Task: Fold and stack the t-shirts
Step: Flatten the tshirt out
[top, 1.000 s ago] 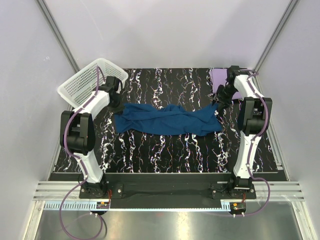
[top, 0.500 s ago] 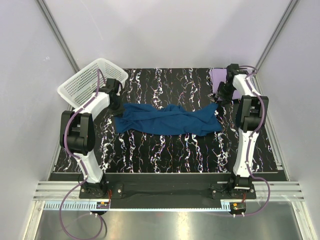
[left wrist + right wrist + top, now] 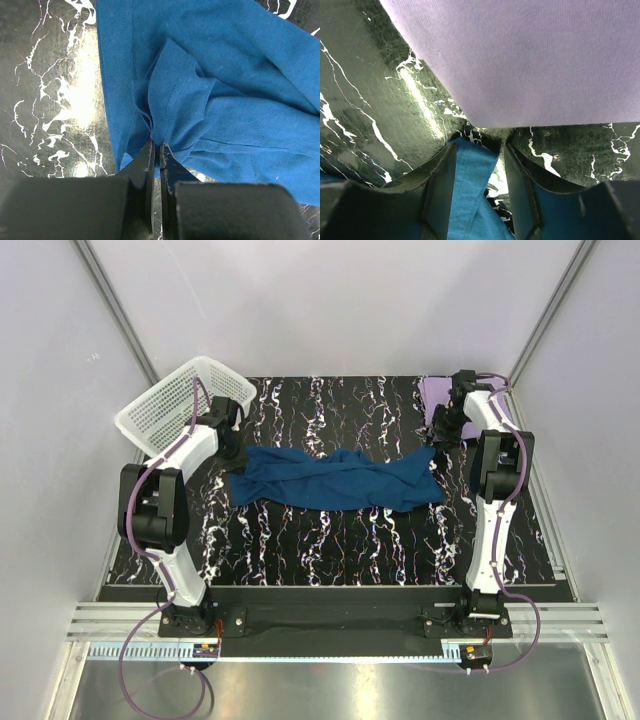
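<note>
Teal-blue shirt (image 3: 335,480) is pulled into a long rumpled band, with its long axis running left to right across the middle of the black marbled table (image 3: 330,550). The lavender shirt (image 3: 436,395) lies flat in the upper right corner. The white basket (image 3: 160,410) sits tipped at the upper left, and both shirts are outside it. Both arms reach up their own sides. The left gripper (image 3: 156,147) is pinched tight on the blue shirt's left end. The right gripper (image 3: 480,149) has its fingers apart, straddling the blue shirt's right corner just below the lavender edge.
</note>
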You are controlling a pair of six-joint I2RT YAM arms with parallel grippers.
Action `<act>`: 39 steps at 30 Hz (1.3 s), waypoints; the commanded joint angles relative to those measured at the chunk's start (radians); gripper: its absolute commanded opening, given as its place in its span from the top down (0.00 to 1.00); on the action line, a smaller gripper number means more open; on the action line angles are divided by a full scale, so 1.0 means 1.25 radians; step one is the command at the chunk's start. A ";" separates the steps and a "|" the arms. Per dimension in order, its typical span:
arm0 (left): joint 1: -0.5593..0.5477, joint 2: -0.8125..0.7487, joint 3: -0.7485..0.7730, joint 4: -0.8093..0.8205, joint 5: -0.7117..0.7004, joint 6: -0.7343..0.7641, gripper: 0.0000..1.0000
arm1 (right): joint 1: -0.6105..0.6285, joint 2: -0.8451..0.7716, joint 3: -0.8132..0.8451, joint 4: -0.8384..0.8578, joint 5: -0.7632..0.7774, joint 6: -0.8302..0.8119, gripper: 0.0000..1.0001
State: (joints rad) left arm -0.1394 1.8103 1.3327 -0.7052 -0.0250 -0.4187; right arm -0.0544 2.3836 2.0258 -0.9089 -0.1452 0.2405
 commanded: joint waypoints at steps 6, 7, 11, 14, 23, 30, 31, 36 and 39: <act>-0.004 -0.046 0.011 0.012 0.015 0.013 1.00 | 0.007 0.012 -0.018 0.024 -0.021 -0.016 0.57; -0.004 -0.047 0.010 0.012 0.015 0.013 1.00 | 0.008 0.011 -0.022 0.026 -0.030 -0.017 0.61; -0.004 -0.047 0.006 0.013 0.015 0.012 1.00 | 0.007 -0.003 -0.033 0.037 -0.037 -0.013 0.72; -0.004 -0.046 0.010 0.013 0.015 0.009 1.00 | 0.007 -0.004 -0.012 0.040 -0.035 -0.008 0.87; -0.004 -0.083 0.090 -0.026 0.033 0.009 1.00 | 0.005 -0.093 0.146 -0.096 0.015 0.063 1.00; -0.001 -0.152 0.199 -0.068 0.047 -0.028 1.00 | -0.030 -0.210 0.271 -0.142 0.007 0.187 1.00; -0.001 -0.161 0.209 -0.075 0.047 -0.031 1.00 | -0.045 -0.217 0.287 -0.147 -0.002 0.200 1.00; 0.007 -0.237 0.220 -0.090 0.021 -0.037 1.00 | -0.085 -0.287 0.365 -0.181 -0.062 0.255 1.00; 0.012 -0.312 0.164 -0.106 -0.009 -0.031 1.00 | -0.099 -0.343 0.356 -0.198 -0.092 0.264 1.00</act>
State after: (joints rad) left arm -0.1360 1.5158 1.5703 -0.8108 0.0025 -0.4538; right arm -0.1654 2.0430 2.4458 -1.1034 -0.2047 0.5201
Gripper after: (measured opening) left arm 0.043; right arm 0.012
